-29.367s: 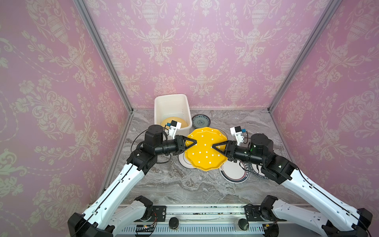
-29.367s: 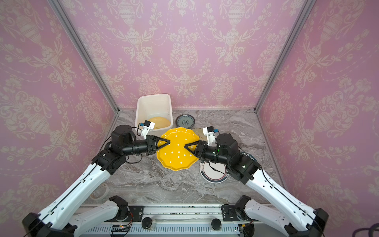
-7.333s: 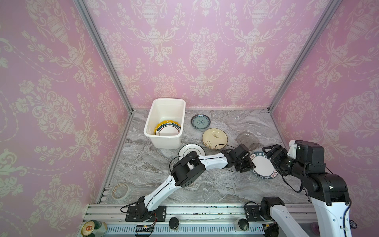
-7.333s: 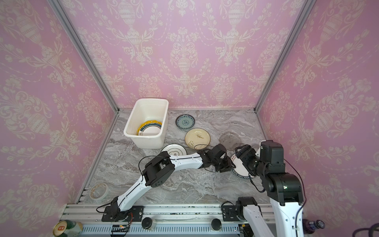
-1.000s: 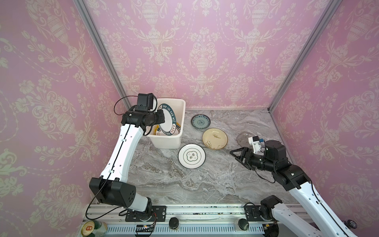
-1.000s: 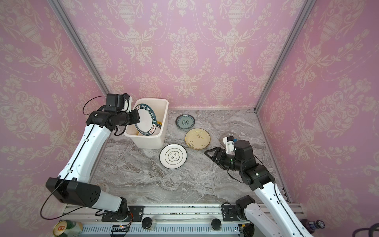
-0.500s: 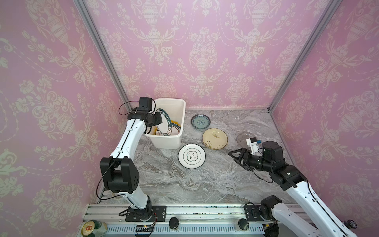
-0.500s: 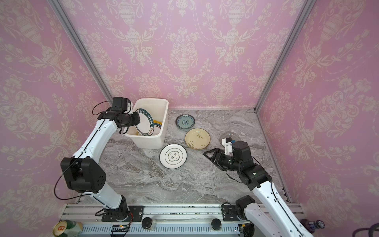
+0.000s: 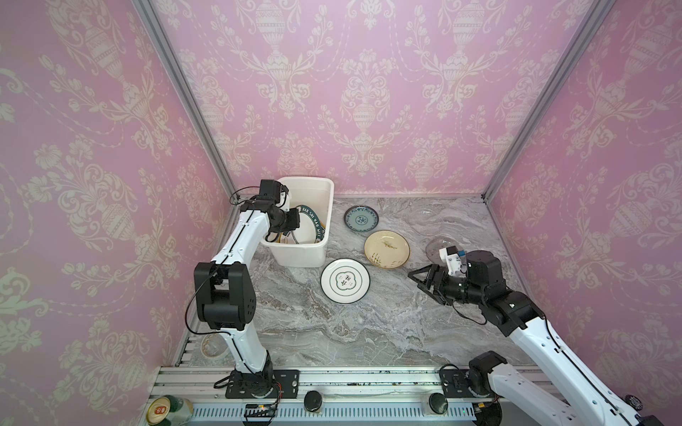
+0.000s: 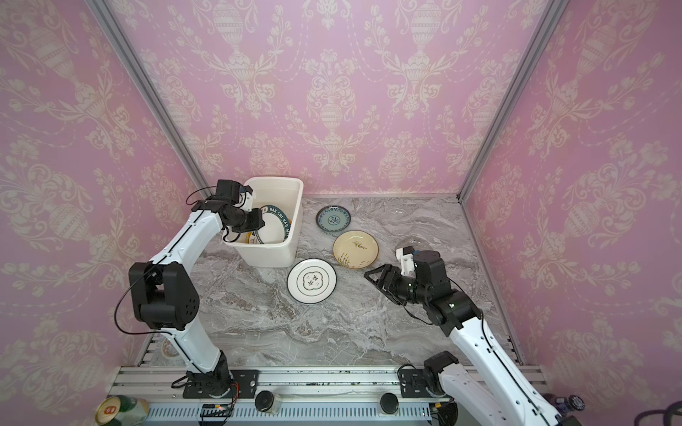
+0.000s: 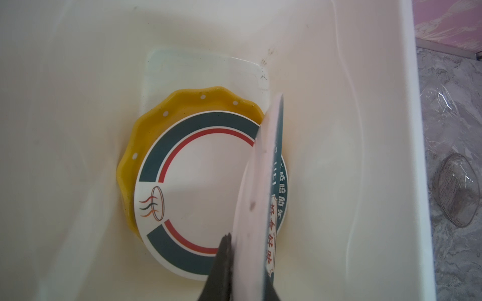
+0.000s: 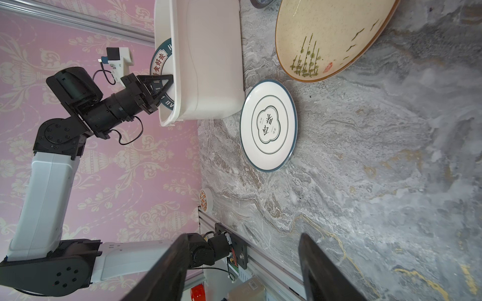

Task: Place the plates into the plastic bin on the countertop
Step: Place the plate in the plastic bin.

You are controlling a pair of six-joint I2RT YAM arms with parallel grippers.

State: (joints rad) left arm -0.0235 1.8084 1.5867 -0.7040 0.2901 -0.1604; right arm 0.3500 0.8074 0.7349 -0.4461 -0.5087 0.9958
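Toward the upper left of the countertop (image 9: 350, 332), the plastic bin (image 9: 306, 254) is seen in both top views, close to the back wall. The left gripper (image 9: 294, 220) is reached in over the bin's left rim and is clamped tight on the edge of a lettered plate (image 9: 309, 229), white with a teal rim. This plate is held tilted on edge inside the bin. In the left wrist view a yellow plate (image 11: 146, 130) is shown flat on the bin's floor, with a banded plate (image 11: 203, 187) stacked on it; whether the lettered plate touches them cannot be told.

At the right of centre the right gripper (image 9: 415, 278) is held over bare countertop, its jaws wide apart with nothing between them.

Five more plates are left on the countertop:
- A white plate (image 9: 345, 280) lies just below and right of the bin.
- A cream plate (image 9: 386, 249) lies up and to its right.
- A small teal plate (image 9: 361, 218) lies above that.
- A smoky glass plate (image 9: 433, 247) lies right of the cream plate, partly hidden by the right arm.
- A clear glass plate lies above the smoky one, near the back wall.
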